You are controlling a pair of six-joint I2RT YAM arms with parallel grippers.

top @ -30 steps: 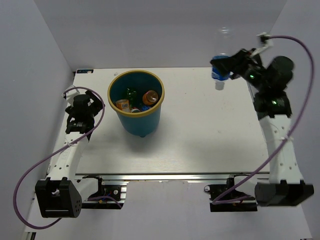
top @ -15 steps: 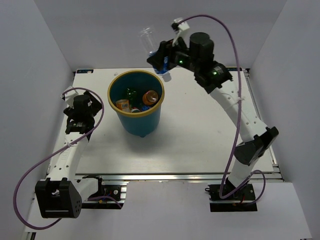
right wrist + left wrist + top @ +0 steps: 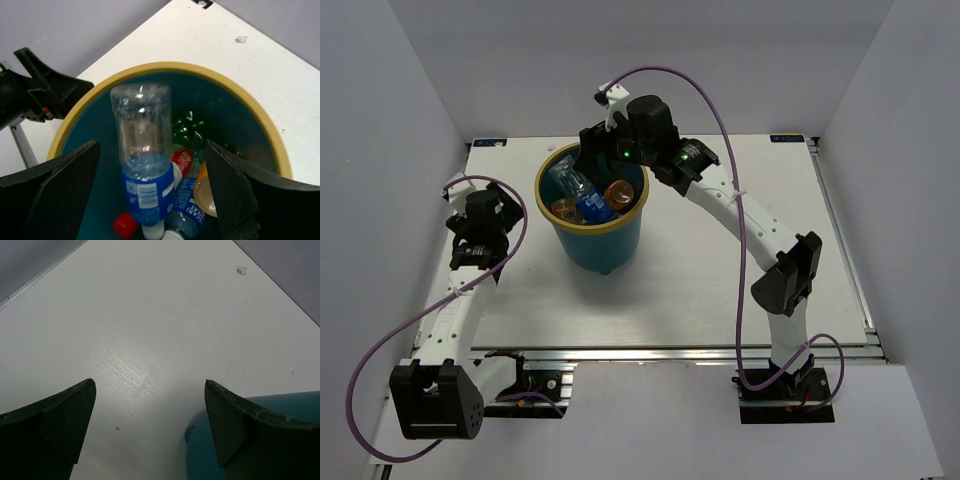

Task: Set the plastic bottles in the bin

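The teal bin [image 3: 606, 246] with a yellowish rim stands left of the table's middle. My right gripper [image 3: 598, 160] hangs over its far rim, open; in the right wrist view [image 3: 151, 150] the jaws stand wide apart. Between them, touching neither, a clear blue-labelled bottle [image 3: 143, 170] stands cap down inside the bin [image 3: 250, 105]; it also shows from above [image 3: 577, 194]. Under it lie a green bottle [image 3: 189, 127], a red-labelled one [image 3: 183, 160], an orange one [image 3: 207, 190] and another blue-labelled one [image 3: 189, 214]. My left gripper [image 3: 483, 207] is open and empty left of the bin.
The left wrist view shows its open gripper [image 3: 150, 385] above bare white table, with the bin's base [image 3: 199, 460] by the right finger. A small scrap [image 3: 242, 270] lies near the table's far edge. Grey walls close in the back and sides.
My right arm swung from the back right to over the bin with the blue-labelled bottle. It has let go, and the bottle is now inside the bin. The left arm has not moved.
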